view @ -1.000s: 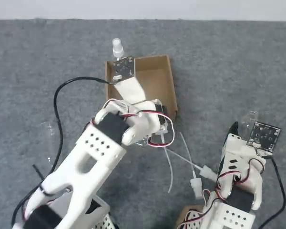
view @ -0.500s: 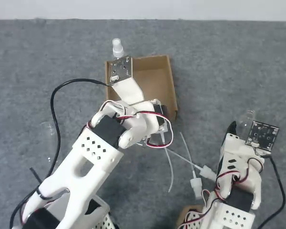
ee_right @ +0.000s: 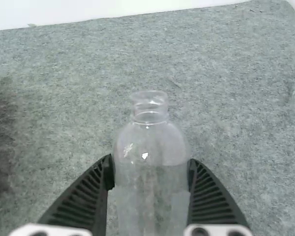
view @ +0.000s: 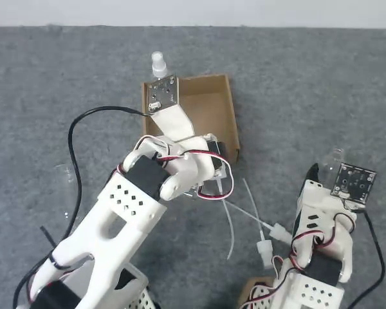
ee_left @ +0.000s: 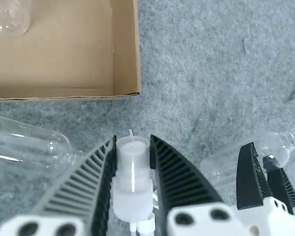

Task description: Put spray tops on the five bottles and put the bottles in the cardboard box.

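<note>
My left gripper [ee_left: 132, 142] is shut on a white spray top [ee_left: 132, 169], held above the grey carpet just off a corner of the cardboard box [ee_left: 125, 49]. One clear bottle [ee_left: 10, 17] lies inside the box. Another clear bottle [ee_left: 27, 142] lies outside it, beside my fingers. My right gripper [ee_right: 150, 167] is shut on a clear bottle [ee_right: 148, 147] whose neck is open and bare. In the high view that bottle [view: 335, 158] is at the right, and the left arm [view: 148, 180] covers the box's [view: 209, 103] near edge.
Two loose spray tops [view: 265, 248] [view: 281, 232] with long tubes lie between the arms. A bottle with a spray top [view: 159, 64] stands in the box. A clear bottle [view: 64, 175] lies at the left. A white part of my left arm sits at the near edge.
The left arm rose slightly and is still moving. The right arm barely moved. Both grips are unchanged.
</note>
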Controlling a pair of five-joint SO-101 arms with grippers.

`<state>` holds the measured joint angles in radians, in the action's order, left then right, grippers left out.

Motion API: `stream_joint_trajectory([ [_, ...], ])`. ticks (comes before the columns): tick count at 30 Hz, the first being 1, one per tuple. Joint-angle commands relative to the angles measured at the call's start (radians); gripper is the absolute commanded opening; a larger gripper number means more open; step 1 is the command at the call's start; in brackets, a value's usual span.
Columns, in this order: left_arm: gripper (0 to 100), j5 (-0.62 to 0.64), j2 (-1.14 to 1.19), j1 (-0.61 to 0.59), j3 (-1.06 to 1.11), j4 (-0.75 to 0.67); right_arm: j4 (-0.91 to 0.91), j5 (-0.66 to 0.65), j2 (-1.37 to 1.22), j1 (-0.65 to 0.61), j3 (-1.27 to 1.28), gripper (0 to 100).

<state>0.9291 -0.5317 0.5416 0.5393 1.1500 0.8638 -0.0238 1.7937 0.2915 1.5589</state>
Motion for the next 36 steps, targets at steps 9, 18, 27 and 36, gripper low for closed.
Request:
stream_joint_trajectory([
  [9, 1, -0.008, -0.341, -0.003, 0.139, -0.098, -0.025, -0.012, 0.022, -0.016, -0.006, 8.0],
  [18, 1, -0.015, -0.482, -0.003, 0.206, -0.140, -0.025, -0.012, 0.022, -0.016, -0.006, 8.0],
  [27, 1, -0.035, -0.617, -0.005, 0.312, -0.222, -0.025, -0.014, 0.022, -0.073, -0.008, 8.0],
  [36, 1, -0.034, -0.798, -0.150, 0.415, -0.334, -0.024, -0.014, 0.022, -0.090, -0.008, 7.8],
])
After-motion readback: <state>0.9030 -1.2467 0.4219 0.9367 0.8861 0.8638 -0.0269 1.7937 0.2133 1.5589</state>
